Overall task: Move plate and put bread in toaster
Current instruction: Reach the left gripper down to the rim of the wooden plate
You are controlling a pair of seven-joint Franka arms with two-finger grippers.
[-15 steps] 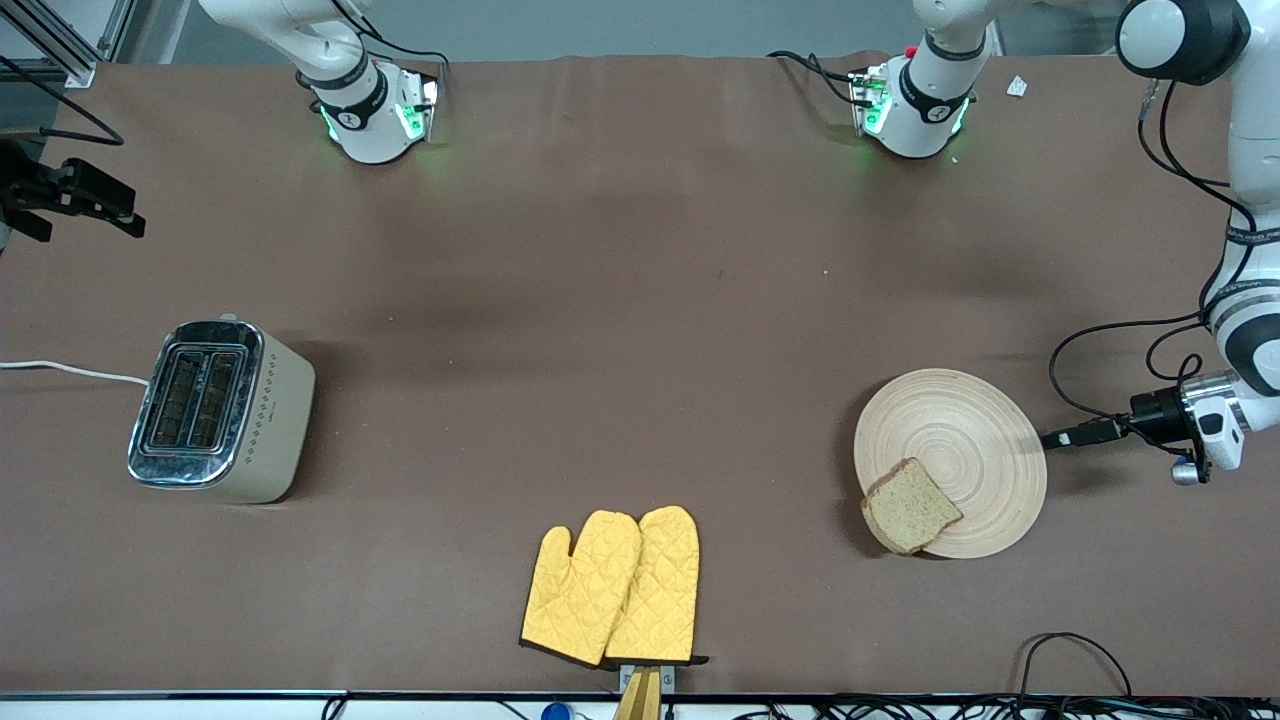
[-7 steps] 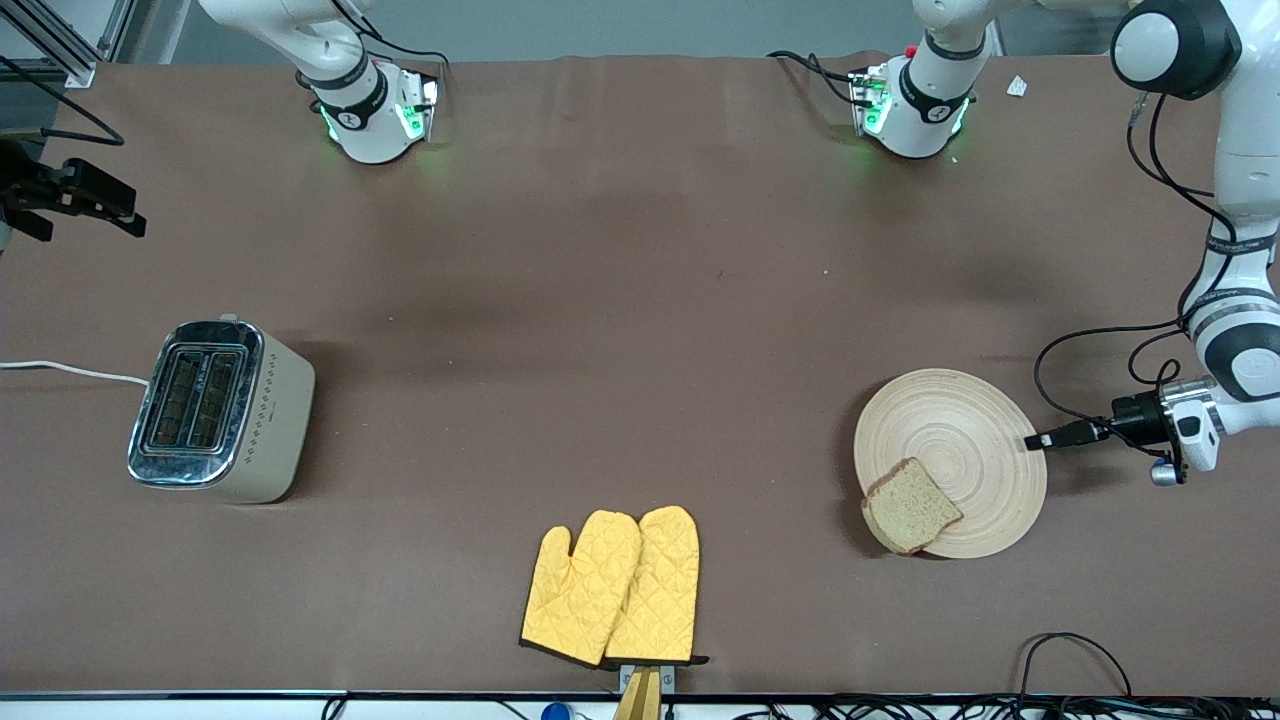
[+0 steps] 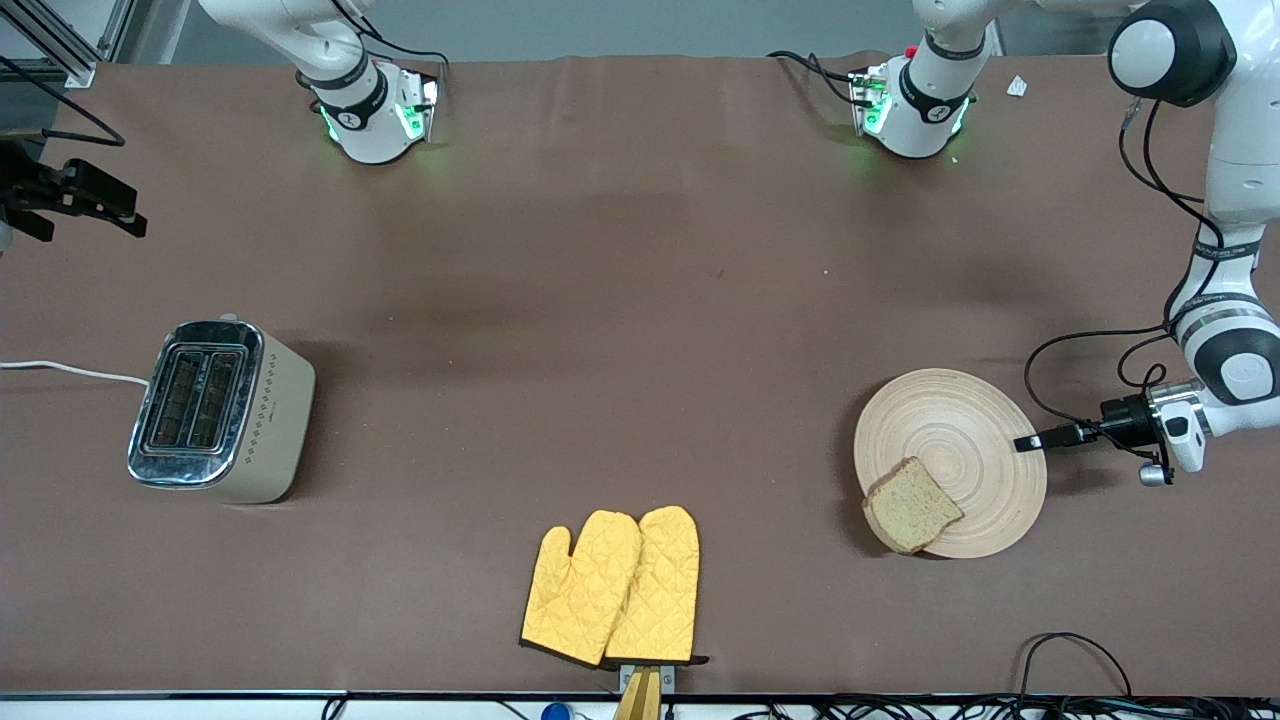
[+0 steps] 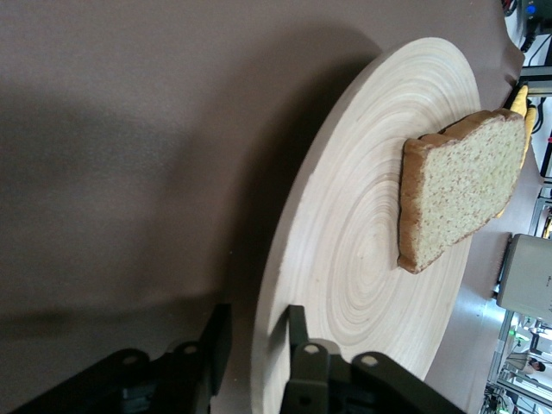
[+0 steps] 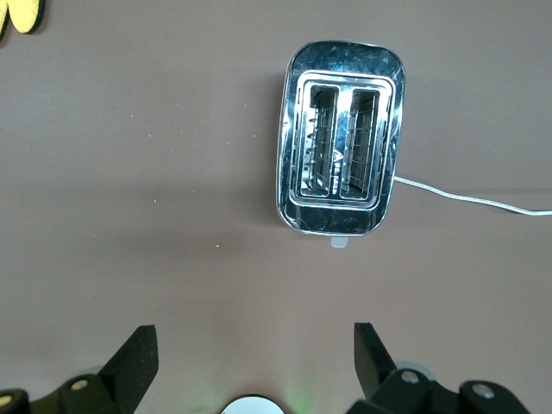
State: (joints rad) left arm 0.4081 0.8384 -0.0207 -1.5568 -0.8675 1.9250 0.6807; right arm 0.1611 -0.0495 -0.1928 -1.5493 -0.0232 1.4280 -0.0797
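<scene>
Left end effector lies low and sideways at the rim of the plate, fingers apart and straddling the edge, one above and one under the wood; not yet clamped. A side-on pinch like this suits dragging or lifting a flat disc off the worktop.

Plate sits toward the left arm's end of the worktop, closer to the camera-side edge than to the bases. Bread lies flat on the plate, one corner overhanging the rim on the camera side, so a tilt could tip it off.

Toaster stands near the right arm's end, slots up and empty, cord trailing off the worktop edge.

Right end effector waits high over the worktop on the bases' side of the toaster, fingers wide apart.

Yellow oven mitts rest at the middle of the camera-side edge.
</scene>
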